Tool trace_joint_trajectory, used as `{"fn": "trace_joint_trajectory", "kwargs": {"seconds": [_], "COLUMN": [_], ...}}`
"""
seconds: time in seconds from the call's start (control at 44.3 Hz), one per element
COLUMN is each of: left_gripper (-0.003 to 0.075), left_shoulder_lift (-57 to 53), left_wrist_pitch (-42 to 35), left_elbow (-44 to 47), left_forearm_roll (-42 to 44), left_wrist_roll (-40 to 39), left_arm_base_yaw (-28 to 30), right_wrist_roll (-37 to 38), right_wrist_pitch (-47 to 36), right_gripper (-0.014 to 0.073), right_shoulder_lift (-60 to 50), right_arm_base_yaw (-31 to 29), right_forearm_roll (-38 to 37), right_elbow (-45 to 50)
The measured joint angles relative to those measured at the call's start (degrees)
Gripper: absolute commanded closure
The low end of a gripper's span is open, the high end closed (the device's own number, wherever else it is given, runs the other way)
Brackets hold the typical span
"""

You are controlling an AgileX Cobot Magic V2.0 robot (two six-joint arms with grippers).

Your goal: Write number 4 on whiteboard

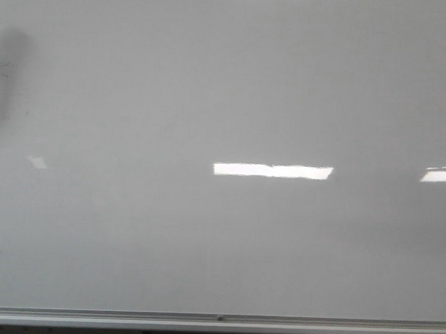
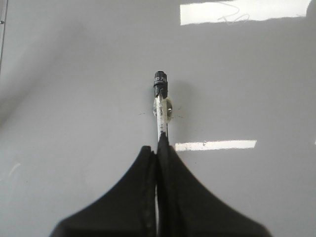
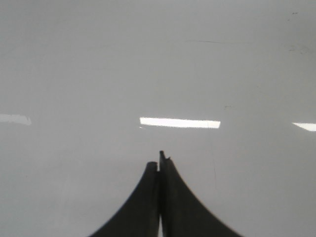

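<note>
We face the whiteboard (image 1: 225,101), which fills the front view, with its metal rail (image 1: 217,321) running along the 6 o'clock edge and bright strips of reflected light across the middle. At the 9 o'clock edge of that view sits a dark blurred shadow (image 1: 10,71). In the left wrist view, our left gripper (image 2: 159,148) is shut and empty, with a marker (image 2: 161,106) beyond its fingertips, its black end up (whether it touches the board we cannot tell). Faint thin strokes (image 2: 180,116) lie beside the marker; we cannot read them as the number 4. Our right gripper (image 3: 159,165) has its fingers pressed together, holding nothing we can see.
</note>
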Motion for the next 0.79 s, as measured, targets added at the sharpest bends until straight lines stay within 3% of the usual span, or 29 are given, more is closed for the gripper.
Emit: {"fn": "trace_joint_trajectory", "kwargs": {"seconds": [0.564,0.79], "left_gripper": [0.0741,0.0741], "left_shoulder_lift": [0.0,0.0], "left_wrist_pitch": [0.0,-8.4], "left_elbow": [0.0,0.0], "left_forearm_roll": [0.2,1.2], "left_wrist_roll": [0.0,0.1], "left_arm_base_yaw": [0.0,0.0], "right_wrist_roll": [0.0,0.0], "right_wrist_pitch": [0.0,0.0], "right_gripper": [0.0655,0.0655], "right_shoulder_lift": [0.0,0.0], "right_arm_base_yaw": [0.0,0.0], "right_forearm_roll": [0.0,0.0], "right_elbow": [0.0,0.0]}}
